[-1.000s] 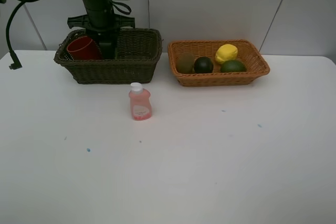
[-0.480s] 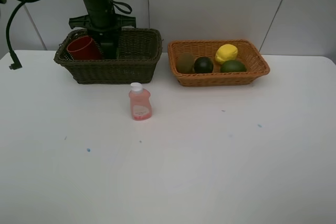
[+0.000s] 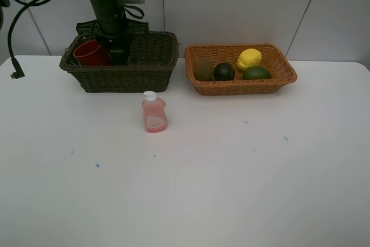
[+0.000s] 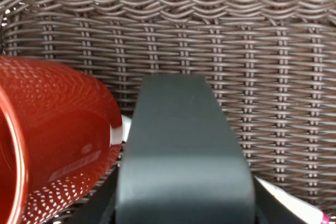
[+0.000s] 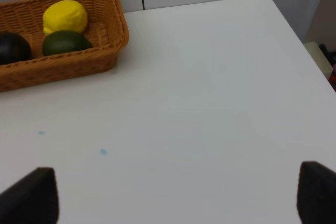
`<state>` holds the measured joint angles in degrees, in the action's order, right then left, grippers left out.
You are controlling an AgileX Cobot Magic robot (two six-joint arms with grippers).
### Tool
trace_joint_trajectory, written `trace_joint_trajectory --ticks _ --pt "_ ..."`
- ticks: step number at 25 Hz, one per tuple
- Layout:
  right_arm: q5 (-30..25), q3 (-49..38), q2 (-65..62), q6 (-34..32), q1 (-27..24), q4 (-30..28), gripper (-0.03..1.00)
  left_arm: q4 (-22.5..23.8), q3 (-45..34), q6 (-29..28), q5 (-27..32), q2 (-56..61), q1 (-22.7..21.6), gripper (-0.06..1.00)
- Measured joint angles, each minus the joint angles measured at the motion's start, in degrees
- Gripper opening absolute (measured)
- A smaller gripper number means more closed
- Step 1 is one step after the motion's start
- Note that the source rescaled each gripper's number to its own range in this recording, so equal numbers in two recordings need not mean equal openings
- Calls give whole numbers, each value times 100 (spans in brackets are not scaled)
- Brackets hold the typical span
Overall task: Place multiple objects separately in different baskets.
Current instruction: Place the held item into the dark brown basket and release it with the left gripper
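Note:
My left gripper (image 3: 119, 52) reaches down inside the deep dark basket (image 3: 118, 79). In the left wrist view its fingers (image 4: 106, 206) flank a dark grey-green block (image 4: 181, 150) and are shut on it. A red cup (image 3: 91, 53) lies on its side beside it (image 4: 47, 135). A white pink-tipped marker (image 4: 294, 203) lies on the basket floor. A pink bottle (image 3: 154, 114) stands on the table in front of the dark basket. The orange-tan basket (image 3: 243, 88) holds a kiwi (image 3: 203, 69), a blackish fruit (image 3: 224, 72), a lemon (image 3: 249, 59) and a lime (image 3: 256, 73). My right gripper (image 5: 173, 198) is open over bare table.
The white table (image 3: 231, 172) carries a few small blue specks. A black cable (image 3: 14, 33) hangs at the far left. The table's right edge (image 5: 307, 45) shows in the right wrist view, beyond the orange-tan basket (image 5: 79, 64).
The left arm has shifted only slightly over the dark basket. The pink bottle and the fruits have not moved.

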<state>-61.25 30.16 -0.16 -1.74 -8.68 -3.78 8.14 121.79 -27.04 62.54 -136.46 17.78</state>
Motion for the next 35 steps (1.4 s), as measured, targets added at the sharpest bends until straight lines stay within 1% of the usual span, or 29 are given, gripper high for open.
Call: trace_joint_trajectory --ticks 13,14,15,17,18,20,23,35 --pt "0 0 0 0 0 0 99 -17 0 209 31 -6 0 46" --pt "0 0 0 0 0 0 99 -17 0 209 22 -6 0 50" --pt "0 0 0 0 0 0 99 1 0 209 1 -6 0 56" --pt "0 0 0 0 0 0 99 74 10 209 -18 -6 0 76" --pt "0 0 0 0 0 0 99 117 13 209 -22 -6 0 83" --pt "0 0 0 0 0 0 99 152 18 209 -22 -6 0 89" --pt "0 0 0 0 0 0 99 156 18 209 -22 -6 0 91" --pt "0 0 0 0 0 0 99 120 18 226 -22 -6 0 91"
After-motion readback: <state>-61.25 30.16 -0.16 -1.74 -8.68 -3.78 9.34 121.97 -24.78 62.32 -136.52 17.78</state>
